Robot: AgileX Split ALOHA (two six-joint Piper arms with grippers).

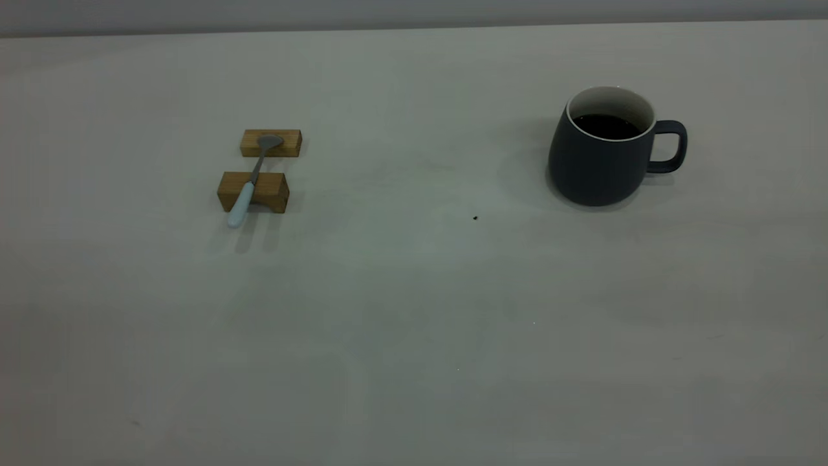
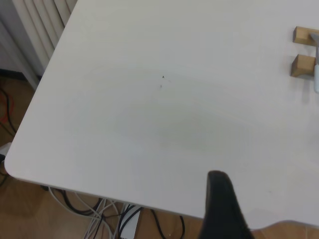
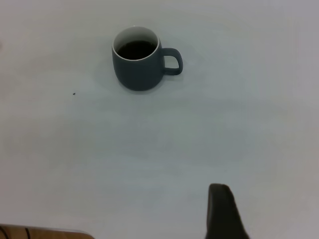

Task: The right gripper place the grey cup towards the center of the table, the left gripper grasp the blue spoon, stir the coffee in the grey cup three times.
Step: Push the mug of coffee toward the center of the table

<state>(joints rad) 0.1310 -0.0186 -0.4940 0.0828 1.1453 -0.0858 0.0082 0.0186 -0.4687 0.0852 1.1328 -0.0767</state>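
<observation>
The grey cup (image 1: 605,152) stands upright on the right side of the table (image 1: 414,310), its handle pointing right. Dark coffee (image 1: 606,126) fills it partway. The blue spoon (image 1: 251,184) lies across two wooden blocks (image 1: 253,191) on the left, bowl on the far block, pale handle overhanging the near one. No arm shows in the exterior view. In the right wrist view the cup (image 3: 139,64) sits far off from my right gripper (image 3: 221,209), of which only a dark tip shows. My left gripper (image 2: 221,201) hangs by a table edge, far from the spoon (image 2: 316,74).
A small dark speck (image 1: 475,218) lies between spoon and cup. The left wrist view shows the table's rounded corner (image 2: 12,167) with cables on a wooden floor (image 2: 94,216) below and a radiator (image 2: 40,25) beside it.
</observation>
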